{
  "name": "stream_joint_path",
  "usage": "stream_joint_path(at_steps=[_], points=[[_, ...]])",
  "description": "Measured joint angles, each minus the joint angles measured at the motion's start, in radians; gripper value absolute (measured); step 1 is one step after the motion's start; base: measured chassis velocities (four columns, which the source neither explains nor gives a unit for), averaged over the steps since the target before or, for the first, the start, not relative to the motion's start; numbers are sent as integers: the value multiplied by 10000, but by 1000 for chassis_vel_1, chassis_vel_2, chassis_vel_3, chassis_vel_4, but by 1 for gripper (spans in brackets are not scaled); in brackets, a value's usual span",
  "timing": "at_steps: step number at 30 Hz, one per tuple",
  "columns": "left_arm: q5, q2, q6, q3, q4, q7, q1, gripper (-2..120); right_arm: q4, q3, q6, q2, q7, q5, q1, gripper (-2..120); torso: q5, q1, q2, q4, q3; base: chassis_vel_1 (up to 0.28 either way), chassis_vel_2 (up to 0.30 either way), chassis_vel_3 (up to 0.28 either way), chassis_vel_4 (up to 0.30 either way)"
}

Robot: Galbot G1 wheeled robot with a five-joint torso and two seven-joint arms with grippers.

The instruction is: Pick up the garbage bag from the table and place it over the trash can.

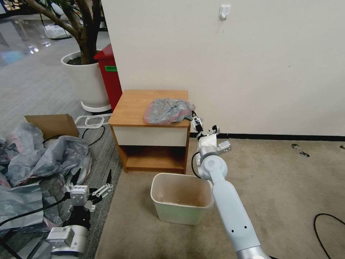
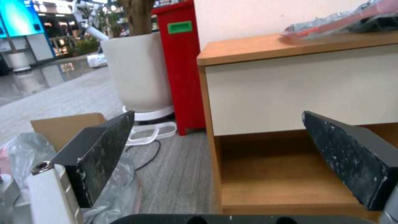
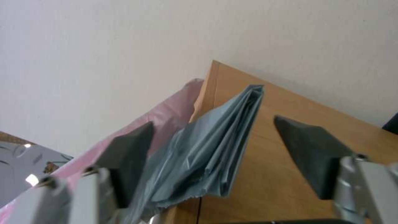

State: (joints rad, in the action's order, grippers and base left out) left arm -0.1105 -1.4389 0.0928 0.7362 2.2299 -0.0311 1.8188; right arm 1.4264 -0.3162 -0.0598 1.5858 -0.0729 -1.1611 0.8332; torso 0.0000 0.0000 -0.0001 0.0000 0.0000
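The garbage bag (image 1: 167,110), grey and crumpled with a pinkish edge, lies on the right side of the orange-brown table (image 1: 133,108). My right gripper (image 1: 205,124) is at the table's right front corner, level with the top, and open. In the right wrist view a grey fold of the garbage bag (image 3: 215,143) hangs over the table's edge (image 3: 282,130) between the spread fingers (image 3: 128,155) of the right gripper (image 3: 215,155). The cream trash can (image 1: 181,198) stands on the carpet in front of the table. My left gripper (image 1: 92,178) hangs open low on the left, seen again in the left wrist view (image 2: 224,155).
A heap of grey plastic bags (image 1: 43,162) and a cardboard piece (image 1: 52,124) lie on the floor to the left. A tall red bin (image 1: 109,75) and a white planter (image 1: 84,79) stand behind the table's left side. The wall (image 1: 251,64) runs right behind the table.
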Motion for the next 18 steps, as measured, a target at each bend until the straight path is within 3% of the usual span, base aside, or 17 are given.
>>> stream_joint_path(at_steps=[10, 18], points=[[10, -2, 21, -13, -14, 15, -5, 100, 4, -8, -90, 76, 168, 101, 83, 32, 0, 0, 0, 0, 0, 0, 0, 0, 0], [12, 2, 26, -42, -55, 20, -21, 100, 81, -13, -109, 14, 186, 116, 111, 6, 0, 0, 0, 0, 0, 0, 0, 0, 0]])
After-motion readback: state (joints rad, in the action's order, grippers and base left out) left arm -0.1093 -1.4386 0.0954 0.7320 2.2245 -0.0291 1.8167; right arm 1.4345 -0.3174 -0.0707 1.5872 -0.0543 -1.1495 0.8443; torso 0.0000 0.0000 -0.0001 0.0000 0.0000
